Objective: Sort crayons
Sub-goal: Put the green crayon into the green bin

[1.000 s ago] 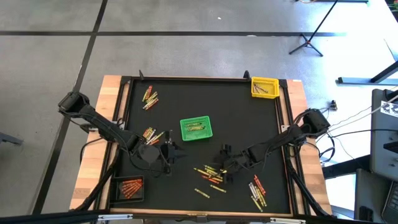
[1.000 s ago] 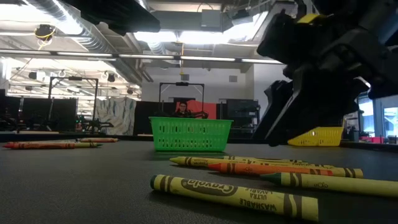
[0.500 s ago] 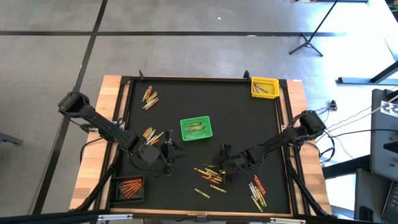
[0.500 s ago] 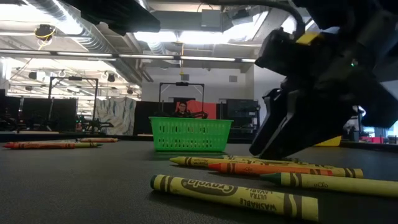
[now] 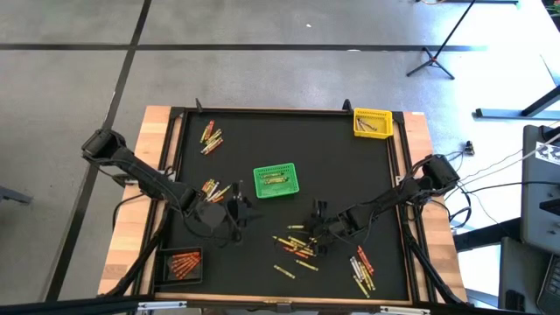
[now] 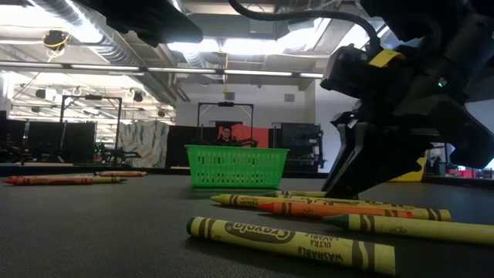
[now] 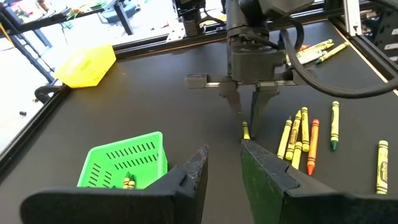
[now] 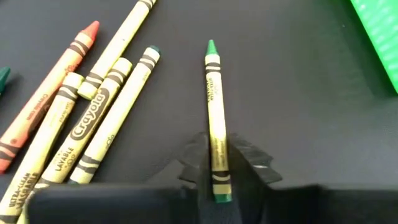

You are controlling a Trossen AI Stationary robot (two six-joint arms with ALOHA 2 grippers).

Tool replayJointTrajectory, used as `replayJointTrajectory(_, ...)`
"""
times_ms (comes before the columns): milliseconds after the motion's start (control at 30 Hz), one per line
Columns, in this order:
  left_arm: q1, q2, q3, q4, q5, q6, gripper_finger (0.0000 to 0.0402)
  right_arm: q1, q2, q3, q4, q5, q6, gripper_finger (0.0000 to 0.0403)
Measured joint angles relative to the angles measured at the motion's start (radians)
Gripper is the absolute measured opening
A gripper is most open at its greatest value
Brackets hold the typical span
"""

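My right gripper (image 5: 317, 229) stands low over the mat near the table's front, shut on a green-tipped crayon (image 8: 214, 93) with a yellow-green wrapper. It sits at the far edge of a loose group of yellow and orange crayons (image 5: 297, 245). My left gripper (image 5: 234, 213) hangs open left of the green basket (image 5: 276, 180) with nothing between its fingers (image 7: 198, 167). The yellow basket (image 5: 371, 122) stands in the far right corner. A black basket (image 5: 184, 262) with red and orange crayons sits at the near left. My right gripper pinches the green-tipped crayon between its two fingers (image 8: 252, 163) near the blunt end (image 8: 217, 142). The fingers come from above, pointing down, one on each side of the stick. The crayon lies flat on the mat, its green tip pointing away from the wrist.
More crayons lie in heaps at the far left (image 5: 211, 136), beside my left gripper (image 5: 214, 189) and at the near right (image 5: 361, 267). Several crayons (image 6: 309, 210) lie on the mat in front of the low camera. The table has a raised frame (image 5: 280, 110).
My right gripper has come down onto the mat at the edge of the crayon group and has shut its fingers from wide open onto the green-tipped crayon.
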Motion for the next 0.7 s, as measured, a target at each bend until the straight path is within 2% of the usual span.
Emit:
replayJointTrajectory(167,0.000,0.000,0.000,0.000,0.000,-0.010,0.0080,0.000,-0.001,0.000,-0.003,0.003,-0.034,0.0009)
replayJointTrajectory(367,0.000,0.000,0.000,0.000,0.001,-0.011,0.0080,0.001,-0.011,0.017,-0.028,0.002,-0.083,0.0028)
replayJointTrajectory(500,0.000,0.000,0.000,0.002,0.001,-0.011,0.0080,0.000,-0.044,0.048,-0.036,0.006,-0.141,0.0026)
replayJointTrajectory(700,0.000,0.000,0.001,0.011,0.001,-0.011,0.0080,-0.006,-0.068,0.091,-0.027,0.077,-0.296,0.0019)
